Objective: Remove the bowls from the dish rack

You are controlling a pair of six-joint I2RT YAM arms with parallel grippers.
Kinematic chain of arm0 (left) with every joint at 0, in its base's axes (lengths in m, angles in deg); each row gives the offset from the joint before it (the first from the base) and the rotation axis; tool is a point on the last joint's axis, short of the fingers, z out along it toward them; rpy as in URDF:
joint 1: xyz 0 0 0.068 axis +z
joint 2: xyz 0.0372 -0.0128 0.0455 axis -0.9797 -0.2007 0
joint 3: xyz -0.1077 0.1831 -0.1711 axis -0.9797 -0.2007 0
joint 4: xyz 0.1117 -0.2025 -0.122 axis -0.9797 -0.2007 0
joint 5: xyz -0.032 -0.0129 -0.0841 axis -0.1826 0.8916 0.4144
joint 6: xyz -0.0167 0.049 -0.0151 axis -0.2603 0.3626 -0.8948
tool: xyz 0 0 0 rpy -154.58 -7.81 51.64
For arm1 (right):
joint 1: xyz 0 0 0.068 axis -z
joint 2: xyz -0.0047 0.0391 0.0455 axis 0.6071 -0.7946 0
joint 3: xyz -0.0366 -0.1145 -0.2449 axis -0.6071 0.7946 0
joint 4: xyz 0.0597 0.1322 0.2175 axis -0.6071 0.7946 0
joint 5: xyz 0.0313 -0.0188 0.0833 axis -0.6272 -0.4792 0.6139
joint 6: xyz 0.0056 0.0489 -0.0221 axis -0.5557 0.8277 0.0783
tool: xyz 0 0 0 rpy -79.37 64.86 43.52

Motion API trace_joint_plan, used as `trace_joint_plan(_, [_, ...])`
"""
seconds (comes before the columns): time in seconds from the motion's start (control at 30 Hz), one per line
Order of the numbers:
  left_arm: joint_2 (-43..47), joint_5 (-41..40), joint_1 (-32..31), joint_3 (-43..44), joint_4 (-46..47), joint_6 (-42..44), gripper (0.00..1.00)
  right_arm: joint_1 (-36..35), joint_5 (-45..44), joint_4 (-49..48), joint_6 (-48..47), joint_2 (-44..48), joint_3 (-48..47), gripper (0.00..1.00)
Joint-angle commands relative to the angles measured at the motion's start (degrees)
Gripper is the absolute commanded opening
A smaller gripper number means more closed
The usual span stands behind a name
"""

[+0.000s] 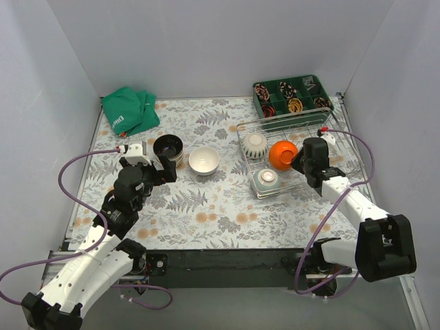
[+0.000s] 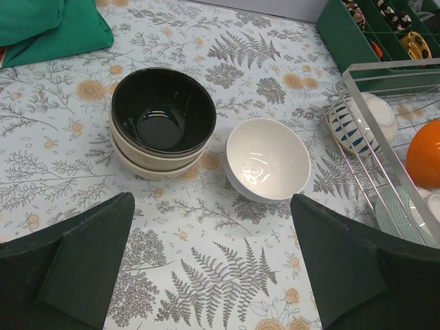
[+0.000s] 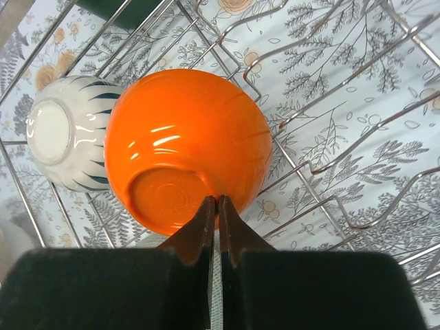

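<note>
The left arm rises from the near-left corner and leans in over the fern-printed worktop (image 1: 206,213), its wrist pointing right, with a bunched green cloth (image 1: 129,111) lying at the far-left corner beyond it. The left tool (image 1: 163,169) hangs just short of the unloaded bowls. Its wrist view shows the fingers (image 2: 89,261) spread wide with only bare worktop between them. Ahead of them a dark-glazed bowl (image 2: 163,110) sits upright, nested in a cream bowl (image 2: 148,159). Just to the right of this stack, and apart from it, a white bowl (image 2: 268,159) stands upright on the worktop. Further right is the wire dish rack (image 1: 295,124), which holds a white bowl with dark stripes (image 1: 256,144) at its left, an orange bowl (image 1: 282,154) beside that, and a pale green bowl (image 1: 266,179) at the near edge. A green compartment tray (image 1: 292,95) stands behind the rack. The right arm comes up from the near-right base, its forearm slanting up and left over the rack, and the right tool (image 1: 297,159) meets the orange bowl's right side. The right wrist view shows that both the orange and the striped bowl present their undersides. It also shows the right fingers (image 3: 199,230) drawn almost together with a thin slit between them, their tips at the edge of the orange bowl's foot ring. Whether they pinch anything cannot be told.
</note>
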Motion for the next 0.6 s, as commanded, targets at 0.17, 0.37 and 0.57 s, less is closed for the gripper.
trace_joint_plan(0.17, [-0.71,-0.26,-0.24,-0.6,0.62,1.1,0.98,-0.02,2.65,0.64,-17.41,-2.29,-7.44,0.01])
trace_joint_plan(0.37, [-0.88,-0.52,-0.16,-0.69,0.71,1.1,0.98,-0.1,5.19,1.34,-21.81,-5.54,-10.25,0.01])
trace_joint_plan(0.57, [-1.06,-0.35,-0.16,-0.69,0.71,1.1,0.98,-0.02,7.04,1.69,-24.88,-6.33,-13.77,0.01])
